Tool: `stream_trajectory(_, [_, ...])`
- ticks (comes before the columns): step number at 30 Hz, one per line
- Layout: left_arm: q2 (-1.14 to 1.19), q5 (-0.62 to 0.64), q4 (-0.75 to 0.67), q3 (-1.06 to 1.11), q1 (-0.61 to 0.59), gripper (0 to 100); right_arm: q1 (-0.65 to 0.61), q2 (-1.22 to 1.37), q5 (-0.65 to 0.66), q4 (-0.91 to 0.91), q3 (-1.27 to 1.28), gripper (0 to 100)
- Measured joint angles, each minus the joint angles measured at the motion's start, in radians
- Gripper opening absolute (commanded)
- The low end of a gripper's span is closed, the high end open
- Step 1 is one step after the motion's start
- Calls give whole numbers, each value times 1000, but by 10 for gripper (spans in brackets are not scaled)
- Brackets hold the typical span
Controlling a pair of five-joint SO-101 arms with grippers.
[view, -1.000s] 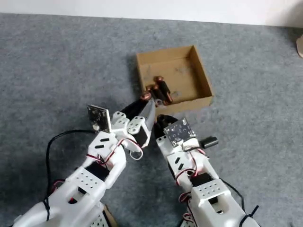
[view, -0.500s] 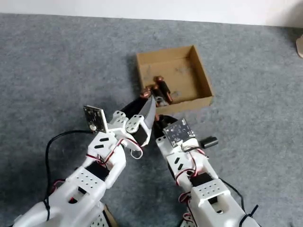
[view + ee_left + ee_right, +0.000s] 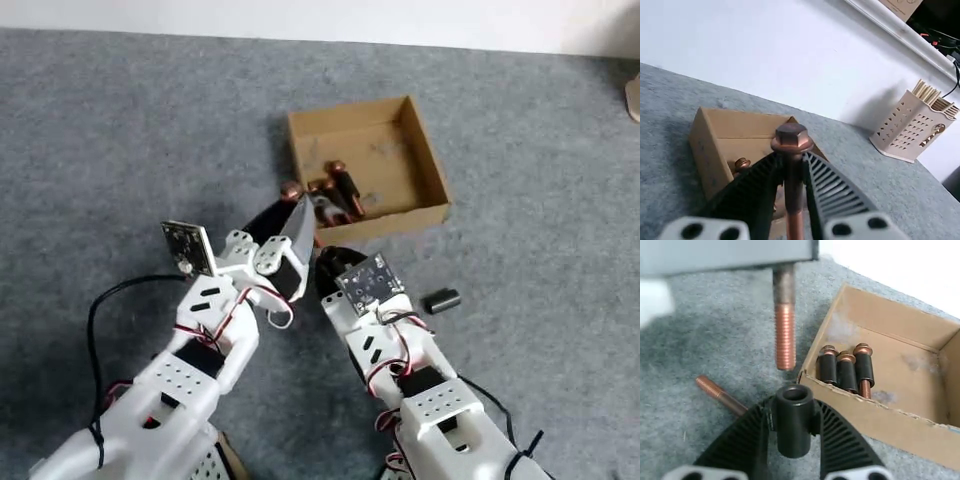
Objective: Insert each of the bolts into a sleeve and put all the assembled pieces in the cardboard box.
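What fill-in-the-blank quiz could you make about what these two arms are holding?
The left gripper is shut on a copper ____.
The right gripper is shut on a black ____.
The cardboard box holds ____ assembled pieces.
Missing words: bolt; sleeve; three.

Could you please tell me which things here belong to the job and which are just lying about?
Job: gripped bolt, gripped sleeve, loose bolt, spare sleeve, three assembled pieces, cardboard box.
Lying about: beige holder of sticks.
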Motion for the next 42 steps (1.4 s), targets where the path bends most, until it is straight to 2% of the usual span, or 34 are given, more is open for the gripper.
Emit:
stream_trajectory(36, [0, 3, -3, 26, -5, 4, -48, 0, 0, 0, 0, 5])
stream_trajectory(42, [0, 3, -3, 26, -5, 4, -48, 0, -49, 0, 0, 5])
